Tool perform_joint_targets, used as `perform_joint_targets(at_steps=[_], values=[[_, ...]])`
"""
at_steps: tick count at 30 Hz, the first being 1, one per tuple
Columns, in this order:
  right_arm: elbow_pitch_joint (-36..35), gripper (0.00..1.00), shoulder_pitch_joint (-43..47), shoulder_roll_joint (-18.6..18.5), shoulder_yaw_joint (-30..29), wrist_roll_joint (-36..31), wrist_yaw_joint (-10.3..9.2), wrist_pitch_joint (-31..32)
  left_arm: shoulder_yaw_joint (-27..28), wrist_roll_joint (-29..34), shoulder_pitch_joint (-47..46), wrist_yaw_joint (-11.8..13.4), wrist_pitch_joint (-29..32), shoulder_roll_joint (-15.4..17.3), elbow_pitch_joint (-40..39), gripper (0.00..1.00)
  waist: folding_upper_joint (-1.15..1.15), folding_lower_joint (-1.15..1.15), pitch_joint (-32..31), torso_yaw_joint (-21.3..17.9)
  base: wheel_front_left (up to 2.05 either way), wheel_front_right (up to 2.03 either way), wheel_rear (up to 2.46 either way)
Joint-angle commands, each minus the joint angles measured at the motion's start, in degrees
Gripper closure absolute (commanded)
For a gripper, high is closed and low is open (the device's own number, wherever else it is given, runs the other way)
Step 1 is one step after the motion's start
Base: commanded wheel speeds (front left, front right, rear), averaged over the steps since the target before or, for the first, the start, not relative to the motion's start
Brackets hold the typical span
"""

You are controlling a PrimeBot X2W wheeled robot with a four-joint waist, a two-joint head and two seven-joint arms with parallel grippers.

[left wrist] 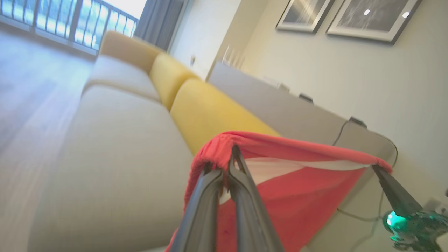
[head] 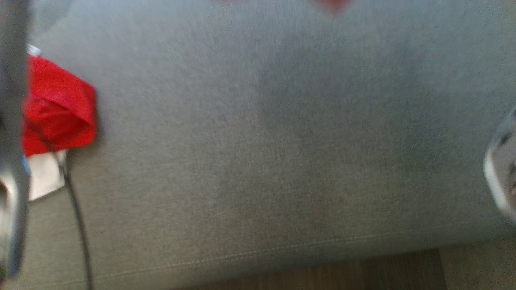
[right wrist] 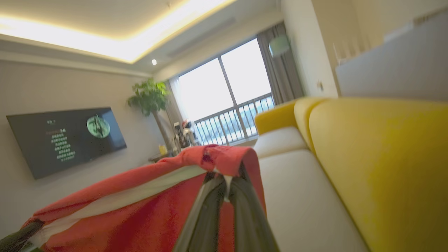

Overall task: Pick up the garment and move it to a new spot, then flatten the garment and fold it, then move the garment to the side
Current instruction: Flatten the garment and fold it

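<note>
The garment (left wrist: 297, 189) is red with a white band, and it hangs stretched between my two grippers above the sofa seat. In the left wrist view my left gripper (left wrist: 227, 164) is shut on one bunched red corner. My right gripper (left wrist: 377, 169) pinches the far corner at the right of that view. In the right wrist view the right gripper (right wrist: 225, 175) is shut on a fold of the garment (right wrist: 140, 217), and the left gripper (right wrist: 21, 232) holds the far end at the lower left. In the blurred head view, only bits of the garment (head: 60, 108) appear at the top edge.
The grey sofa seat (head: 262, 141) spreads below, with yellow back cushions (left wrist: 206, 112) behind it. A dark cable (head: 78, 225) hangs at the left. Wood floor (head: 363, 270) runs along the seat's front edge. A wall screen (right wrist: 63, 136) and a window (right wrist: 238, 91) lie beyond.
</note>
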Motion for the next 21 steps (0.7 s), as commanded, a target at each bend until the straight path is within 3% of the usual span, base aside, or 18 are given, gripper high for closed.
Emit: perform_joint_targets(at_steps=[1, 5, 8, 10, 13, 21], values=[[-1.4, 1.0, -3.4, 0.2, 0.4, -0.9, -0.02, -3.3, 2.9, 2.1, -5.1, -0.9, -2.7, 2.5, -0.3, 1.0, 0.0, -0.03, 7.7, -1.1, 0.0, 0.0, 0.0], [4.4, 1.0, -9.1, 0.2, 2.5, -1.5, -0.02, -15.3, 1.3, 7.5, -13.8, -5.9, -13.5, 0.0, 7.4, 1.0, 0.0, -0.03, 10.7, -0.9, 0.0, 0.0, 0.0], [10.4, 1.0, -7.6, 0.2, 4.3, -0.5, -0.02, -19.4, -0.7, 9.9, -14.2, -9.7, -19.1, -1.5, 12.4, 1.0, 0.0, -0.03, 11.6, -0.7, 0.0, 0.0, 0.0], [15.2, 1.0, -5.3, 0.2, 5.7, 0.3, -0.02, -19.5, -3.0, 10.8, -12.2, -12.2, -20.2, -2.2, 15.7, 1.0, 0.0, -0.03, 12.0, -0.5, 0.0, 0.0, 0.0], [23.1, 1.0, -1.4, 0.2, 7.7, 1.6, -0.02, -17.1, -8.1, 13.8, -7.4, -14.0, -19.9, -2.2, 20.5, 1.0, 0.0, -0.03, 12.4, -0.1, 0.0, 0.0, 0.0], [37.1, 1.0, 3.0, 0.2, 11.8, 1.1, -0.02, -8.6, -17.0, 17.9, 4.1, -15.9, -19.7, -1.4, 27.9, 1.0, 0.0, -0.03, 11.9, 0.7, 0.0, 0.0, 0.0]])
